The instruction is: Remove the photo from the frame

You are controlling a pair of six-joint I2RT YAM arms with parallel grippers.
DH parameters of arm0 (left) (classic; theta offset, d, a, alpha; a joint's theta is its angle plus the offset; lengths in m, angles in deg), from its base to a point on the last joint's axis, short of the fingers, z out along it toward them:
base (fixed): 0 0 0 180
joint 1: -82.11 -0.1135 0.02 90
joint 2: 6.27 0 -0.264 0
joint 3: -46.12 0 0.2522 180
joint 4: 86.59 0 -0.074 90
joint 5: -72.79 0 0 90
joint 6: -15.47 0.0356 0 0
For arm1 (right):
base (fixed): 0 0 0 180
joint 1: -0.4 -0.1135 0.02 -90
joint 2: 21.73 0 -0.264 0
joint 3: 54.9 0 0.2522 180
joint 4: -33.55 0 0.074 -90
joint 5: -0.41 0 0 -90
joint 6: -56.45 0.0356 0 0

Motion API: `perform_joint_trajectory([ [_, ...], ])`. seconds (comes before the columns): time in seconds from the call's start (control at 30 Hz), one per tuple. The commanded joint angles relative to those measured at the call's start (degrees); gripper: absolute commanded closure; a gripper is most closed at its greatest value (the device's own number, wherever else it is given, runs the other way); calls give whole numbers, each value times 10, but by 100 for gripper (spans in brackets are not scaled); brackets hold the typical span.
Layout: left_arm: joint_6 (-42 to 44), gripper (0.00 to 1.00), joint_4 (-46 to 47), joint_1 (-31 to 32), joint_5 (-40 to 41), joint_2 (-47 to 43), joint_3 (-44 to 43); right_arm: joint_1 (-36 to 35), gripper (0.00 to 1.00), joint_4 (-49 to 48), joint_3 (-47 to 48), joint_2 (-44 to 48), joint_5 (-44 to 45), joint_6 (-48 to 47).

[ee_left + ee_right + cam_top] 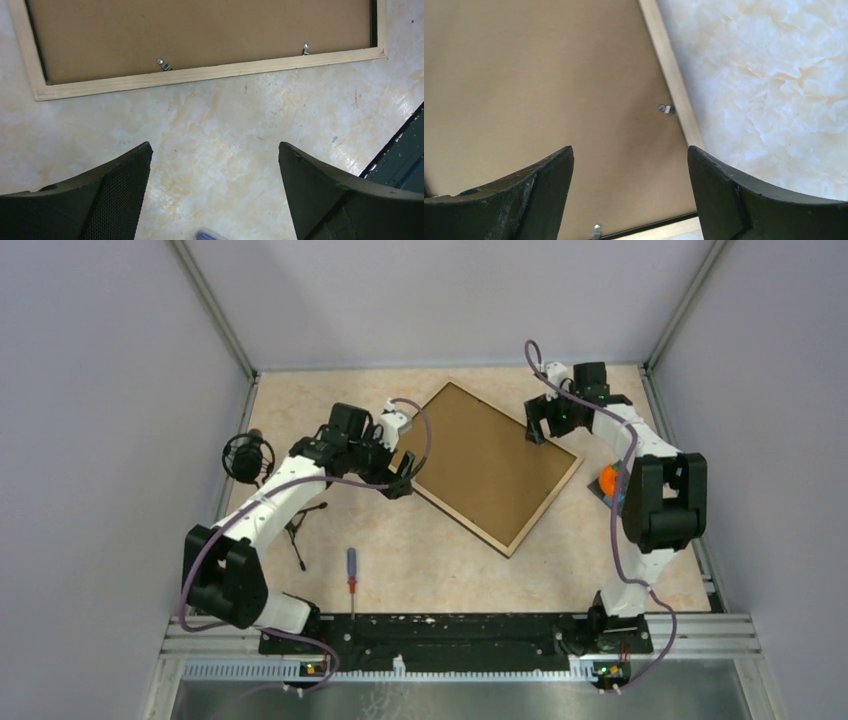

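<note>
Clips [164, 64] on the frame [490, 465] show only in wrist views; left gripper [215, 150], right gripper [630, 150] gape empty.

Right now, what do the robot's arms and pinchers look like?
The left arm and the right arm are white tubes with chunky black joints, and a thin purple cable loops along each. The left gripper and the right gripper each have two black, curved, wedge-shaped fingers.

I'm finding no readable text, labels, brands or numbers on anything (checking all three views); nothing legible is showing.
</note>
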Motion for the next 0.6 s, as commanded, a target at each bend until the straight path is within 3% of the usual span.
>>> perform_joint_trajectory([
  [0.0,17,1,30,-3,-32,27,12,28,18,39,85,-67,-41,-3],
  [0.17,26,1,18,-3,-43,81,0,51,18,59,153,-147,-45,-13],
  [0.33,24,1,63,-2,-70,118,25,56,19,93,208,-224,-65,-35],
  [0.57,14,1,102,-2,-77,165,35,58,22,140,166,-212,-138,-33],
])
